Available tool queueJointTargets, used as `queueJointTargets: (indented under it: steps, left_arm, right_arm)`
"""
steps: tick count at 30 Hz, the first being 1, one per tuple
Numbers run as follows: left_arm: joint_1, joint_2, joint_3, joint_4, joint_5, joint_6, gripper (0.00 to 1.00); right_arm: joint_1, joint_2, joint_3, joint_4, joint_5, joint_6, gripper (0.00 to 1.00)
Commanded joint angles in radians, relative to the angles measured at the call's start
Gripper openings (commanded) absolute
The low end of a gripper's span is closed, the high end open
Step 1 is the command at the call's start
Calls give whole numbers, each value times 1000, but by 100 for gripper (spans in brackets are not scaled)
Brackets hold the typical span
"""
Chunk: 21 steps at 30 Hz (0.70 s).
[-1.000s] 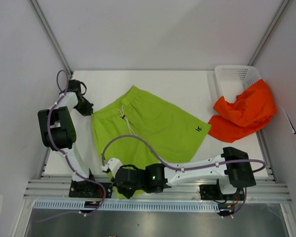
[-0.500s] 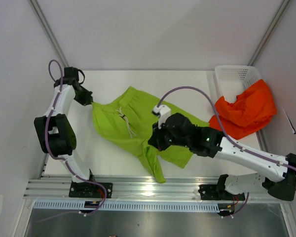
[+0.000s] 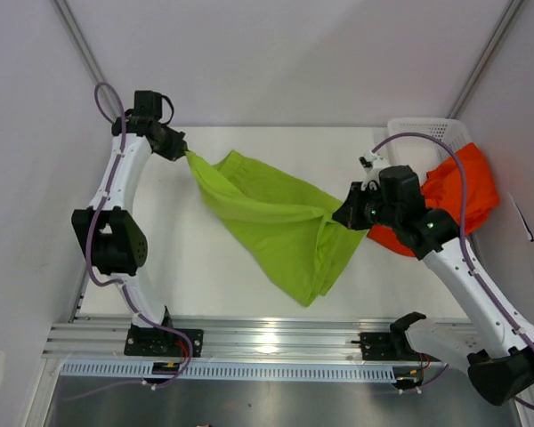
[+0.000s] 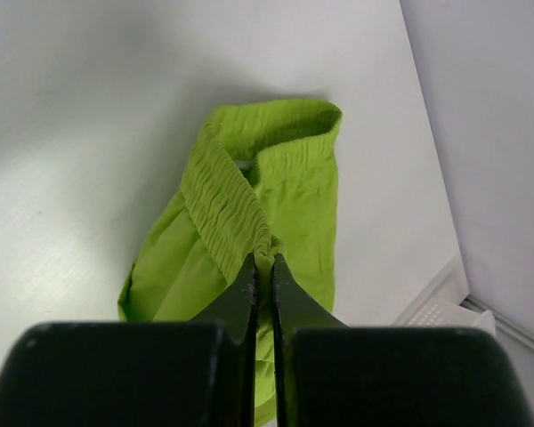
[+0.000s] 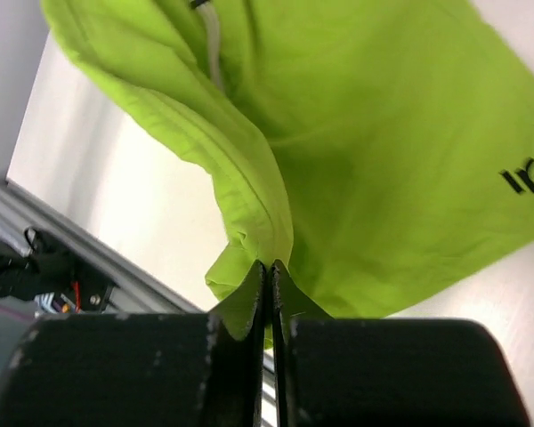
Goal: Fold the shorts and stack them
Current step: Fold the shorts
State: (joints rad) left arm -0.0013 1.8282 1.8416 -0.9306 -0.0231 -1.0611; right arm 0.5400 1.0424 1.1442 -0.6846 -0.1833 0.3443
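Observation:
Part of the lime green shorts (image 3: pixel 276 222) hangs stretched between both grippers above the table, sagging to a fold near the front. My left gripper (image 3: pixel 185 151) is shut on the elastic waistband (image 4: pixel 227 209) at the back left. My right gripper (image 3: pixel 343 216) is shut on a hem corner of the green shorts (image 5: pixel 258 222) at the right; a black logo (image 5: pixel 521 178) shows on the cloth. The orange-red shorts (image 3: pixel 445 200) lie crumpled at the right, half over the basket, just behind my right gripper.
A white mesh basket (image 3: pixel 423 138) stands at the back right corner. The aluminium rail (image 3: pixel 276 342) runs along the table's near edge. White walls close in the back and both sides.
Both grippers lifted part of the green shorts off the table. The left gripper went back and up; the right gripper swung from the near edge across to the right, pulling the cloth taut.

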Motion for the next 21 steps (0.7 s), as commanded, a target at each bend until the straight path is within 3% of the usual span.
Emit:
queueJointTargets:
  steps: [1,10,21]
  left_arm:
    - [-34,34,65,27,15,-126,0]
    - [-94,172,266,9,-11,-270,0]
    - [-111,249,297,114,-14,-367,0]
  right_arm:
    - [-141,-19,-15,-18,-152,-53,0]
    - [-397,59,-57,82,-168,2,0]
    - [-503,312,136,172,-179,13,0]
